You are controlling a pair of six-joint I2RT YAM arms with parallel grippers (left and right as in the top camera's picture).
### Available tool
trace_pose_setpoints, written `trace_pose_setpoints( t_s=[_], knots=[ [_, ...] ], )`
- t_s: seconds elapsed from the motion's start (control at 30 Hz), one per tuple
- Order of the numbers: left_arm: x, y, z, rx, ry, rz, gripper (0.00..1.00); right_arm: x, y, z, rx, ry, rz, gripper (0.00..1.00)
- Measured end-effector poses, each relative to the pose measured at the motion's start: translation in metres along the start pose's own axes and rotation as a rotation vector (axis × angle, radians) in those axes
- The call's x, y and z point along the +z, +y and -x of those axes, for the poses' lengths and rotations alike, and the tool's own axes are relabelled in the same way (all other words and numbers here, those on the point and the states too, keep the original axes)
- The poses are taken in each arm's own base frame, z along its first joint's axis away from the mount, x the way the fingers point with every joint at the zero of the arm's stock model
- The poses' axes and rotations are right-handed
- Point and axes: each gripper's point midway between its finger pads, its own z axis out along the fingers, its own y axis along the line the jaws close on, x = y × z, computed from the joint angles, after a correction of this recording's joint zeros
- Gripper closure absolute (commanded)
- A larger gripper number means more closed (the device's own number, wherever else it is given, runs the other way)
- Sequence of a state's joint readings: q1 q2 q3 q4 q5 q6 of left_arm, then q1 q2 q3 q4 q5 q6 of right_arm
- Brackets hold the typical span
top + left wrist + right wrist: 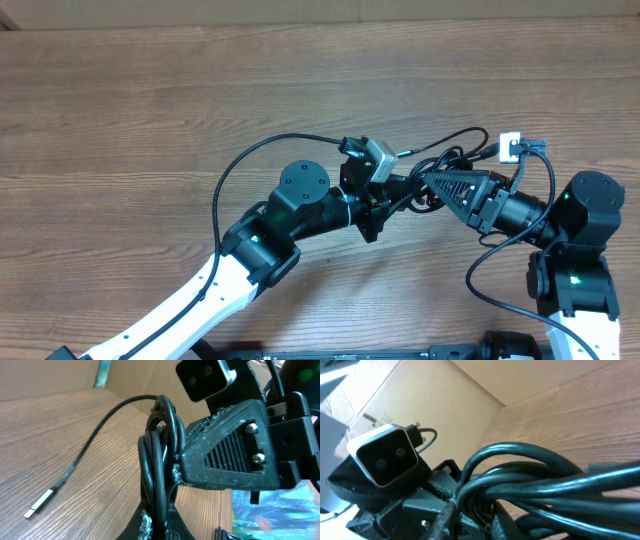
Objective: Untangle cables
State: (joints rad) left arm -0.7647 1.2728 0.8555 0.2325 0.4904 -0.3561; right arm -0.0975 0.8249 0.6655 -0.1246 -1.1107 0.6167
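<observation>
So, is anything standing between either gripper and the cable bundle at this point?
Nothing visible does. The left gripper is closed on the cables, and a finger of the right gripper presses against the same bundle. One silver-tipped strand trails away over the table.

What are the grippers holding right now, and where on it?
The left gripper and right gripper both clamp the cable bundle at its coiled middle.

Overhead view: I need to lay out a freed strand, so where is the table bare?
The table is bare along its far strip beyond both arms, and on its left up to the left arm's wire. Crowded: centre-right, where left gripper and right gripper meet on the cables.
</observation>
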Motion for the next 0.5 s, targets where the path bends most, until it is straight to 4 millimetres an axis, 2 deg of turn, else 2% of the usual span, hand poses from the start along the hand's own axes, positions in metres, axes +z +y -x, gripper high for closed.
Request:
trace_pose_setpoints(
  t_s=[0.03, 0.07, 0.1, 0.13, 0.17, 0.23, 0.5],
  knots=[
    [0.0000, -0.0005, -0.0003, 0.000, 0.001, -0.003, 0.96, 0.0000, 0.0003, -0.0002, -0.001, 0.001, 0.002, 0.60],
    [0.0000, -0.0013, -0.0008, -0.001, 0.004, -0.008, 0.96, 0.0000, 0.0007, 0.0000, -0.010, 0.001, 0.003, 0.60],
    [0.0000, -0.0032, -0.0017, -0.001, 0.009, -0.019, 0.96, 0.0002, 0.0012, 0.0000, -0.013, 0.002, 0.005, 0.63],
    [0.0001, -0.0042, -0.0025, -0.001, 0.013, -0.025, 0.96, 0.0001, 0.0014, -0.0002, -0.016, 0.003, 0.006, 0.70],
    [0.0002, -0.0054, -0.0030, 0.000, 0.015, -0.032, 0.96, 0.0002, 0.0012, -0.0002, -0.019, 0.003, 0.006, 0.83],
    [0.0001, -0.0083, -0.0039, 0.012, 0.020, -0.050, 0.96, 0.0011, -0.0018, -0.0004, -0.002, 0.006, 0.001, 0.95],
    [0.0003, -0.0041, -0.0025, 0.014, 0.012, -0.026, 0.96, 0.0026, -0.0042, -0.0019, 0.007, 0.020, 0.008, 0.96]
  ],
)
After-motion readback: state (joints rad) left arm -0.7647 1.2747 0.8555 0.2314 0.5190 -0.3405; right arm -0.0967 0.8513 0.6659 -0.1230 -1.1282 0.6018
